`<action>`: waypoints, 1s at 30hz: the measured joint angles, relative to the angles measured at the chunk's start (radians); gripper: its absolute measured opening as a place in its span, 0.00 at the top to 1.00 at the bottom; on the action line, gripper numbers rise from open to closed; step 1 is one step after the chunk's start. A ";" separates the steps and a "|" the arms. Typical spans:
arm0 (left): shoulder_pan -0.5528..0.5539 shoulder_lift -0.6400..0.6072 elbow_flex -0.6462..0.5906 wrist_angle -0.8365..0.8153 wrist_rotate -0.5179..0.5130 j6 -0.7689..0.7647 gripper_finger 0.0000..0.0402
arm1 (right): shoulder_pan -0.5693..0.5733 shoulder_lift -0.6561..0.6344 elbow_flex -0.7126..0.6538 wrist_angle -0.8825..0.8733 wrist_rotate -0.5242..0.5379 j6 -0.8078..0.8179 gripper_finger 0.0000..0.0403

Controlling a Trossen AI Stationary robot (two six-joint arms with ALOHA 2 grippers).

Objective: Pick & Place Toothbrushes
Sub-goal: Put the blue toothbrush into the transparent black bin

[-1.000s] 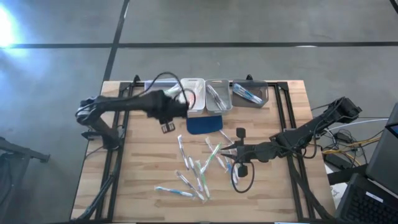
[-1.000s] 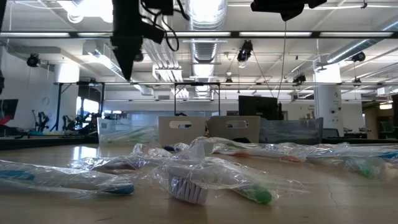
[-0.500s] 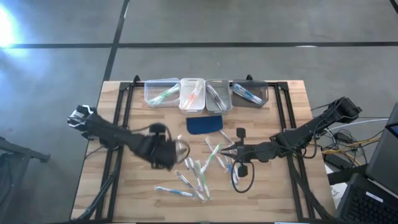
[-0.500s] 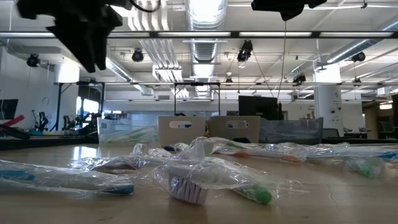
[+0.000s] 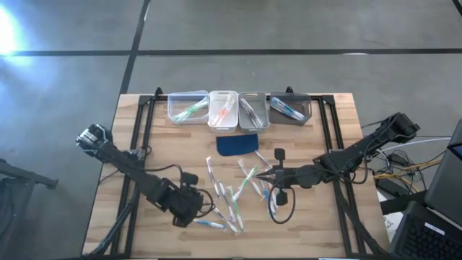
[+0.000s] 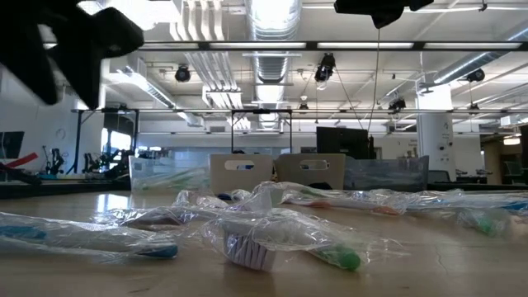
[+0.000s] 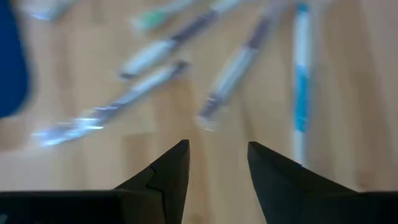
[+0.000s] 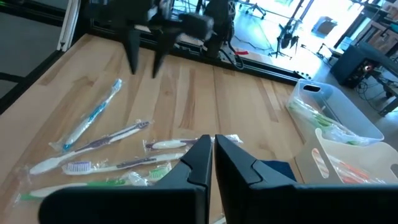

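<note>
Near edge: left gripper (image 5: 189,211) spread, empty, above a blue toothbrush (image 5: 203,222). Mid-table: loose toothbrushes (image 5: 232,193) scattered, wrapped. Right gripper (image 5: 268,174) clenched at their right side, holding nothing visible. Blue pad (image 5: 237,144) lies between pile and bins. Far edge: four bins (image 5: 239,107) in a row, each holding toothbrushes.

No legible text — no labels anywhere
</note>
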 joint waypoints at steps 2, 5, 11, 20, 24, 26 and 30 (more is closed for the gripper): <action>-0.005 0.001 -0.030 0.045 0.058 0.007 0.58 | 0.000 0.000 0.000 0.000 0.000 0.000 0.97; -0.006 0.001 -0.072 0.111 0.089 -0.001 0.58 | 0.000 0.000 0.000 0.000 0.000 0.000 0.97; -0.008 0.004 -0.158 0.293 0.119 -0.004 0.58 | 0.000 0.000 0.000 -0.002 0.000 0.011 0.95; -0.034 0.006 -0.199 0.359 0.133 -0.016 0.58 | 0.000 0.000 0.000 -0.020 0.000 0.015 0.97; -0.067 0.006 -0.199 0.358 0.134 -0.034 0.58 | 0.000 0.000 0.000 -0.020 0.000 0.015 0.98; -0.084 0.006 -0.199 0.357 0.134 -0.051 0.58 | 0.000 0.000 0.000 -0.020 0.000 0.015 0.97; -0.109 0.006 -0.199 0.357 0.133 -0.091 0.58 | 0.000 0.000 0.000 -0.020 0.000 0.023 0.95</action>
